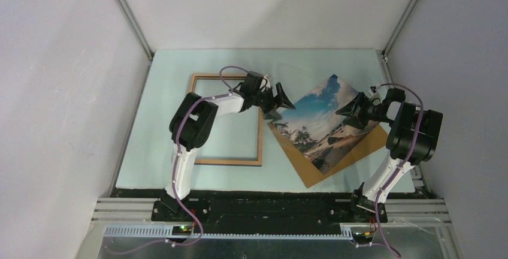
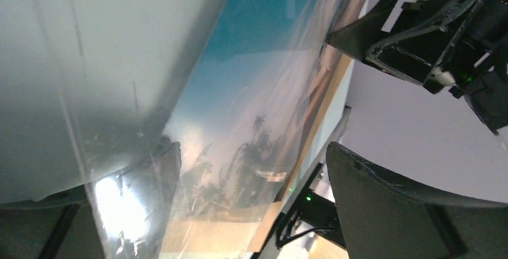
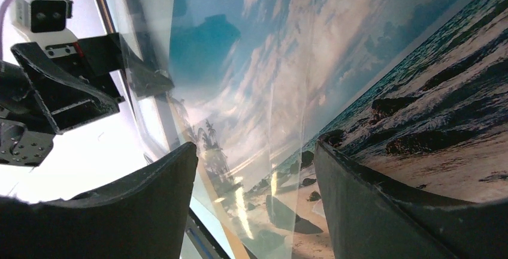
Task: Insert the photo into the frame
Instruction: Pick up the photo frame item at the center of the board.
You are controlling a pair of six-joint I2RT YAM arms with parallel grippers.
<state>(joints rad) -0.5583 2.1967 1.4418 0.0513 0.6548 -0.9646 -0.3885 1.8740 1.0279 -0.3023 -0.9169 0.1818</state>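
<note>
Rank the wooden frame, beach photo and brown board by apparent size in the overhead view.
1. Light-brown wooden rectangular picture frame: slightly the largest.
2. Glossy rectangular beach photo: close behind, and it may sit nearer the camera, so this is unsure.
3. Flat brown backing board: only strips show, because the photo hides the rest.

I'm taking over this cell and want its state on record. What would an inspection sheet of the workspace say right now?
Surface: pale green mat, flat, no spills seen.
Job's things: frame lies flat left of centre, mat showing through it; photo picture side up, skewed, right of the frame, over a brown backing board.
Clutter: nothing seen.
Grippers: left gripper at the photo's left corner, right gripper at its right edge; fingers of both apart.
Cables: purple cables run along each arm, clear of the photo.
Surroundings: grey walls, aluminium corner posts.
</note>
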